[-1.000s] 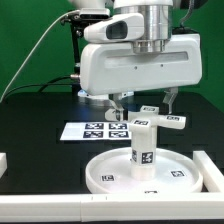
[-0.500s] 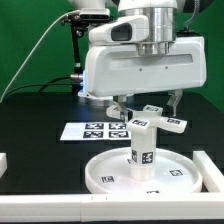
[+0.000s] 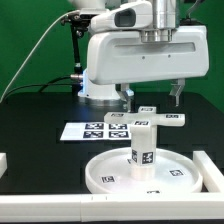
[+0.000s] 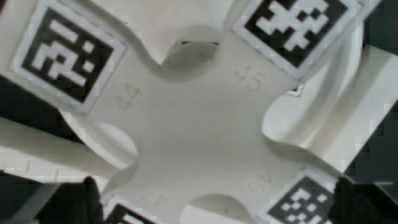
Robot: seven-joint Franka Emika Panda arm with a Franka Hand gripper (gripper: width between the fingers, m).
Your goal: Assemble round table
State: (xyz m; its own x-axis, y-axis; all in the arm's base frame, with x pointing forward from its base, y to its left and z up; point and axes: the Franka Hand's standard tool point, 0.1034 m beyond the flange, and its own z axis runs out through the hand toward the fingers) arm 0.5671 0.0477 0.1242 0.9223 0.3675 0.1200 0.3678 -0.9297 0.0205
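Note:
The large round disc (image 3: 100,176) lies flat on the black table. The short thick leg (image 3: 143,148) stands upright in its middle. The cross-shaped foot (image 3: 160,117) sits on top of the leg. My gripper (image 3: 153,97) hangs open just above the foot, one finger on each side, touching nothing. In the wrist view the foot (image 4: 196,120) fills the picture, seen from straight above with its tags at the arm ends. The dark fingertips (image 4: 71,200) show at the edge, and the gripper (image 4: 222,205) has nothing between them.
The marker board (image 3: 98,130) lies behind the disc. White border blocks stand at the front edge (image 3: 50,210), at the exterior view's left (image 3: 3,160) and its right (image 3: 210,165). The arm's base (image 3: 100,92) is at the back.
The gripper has risen from around the foot to just above it and stayed open. The foot has turned slightly; the leg and disc have not moved.

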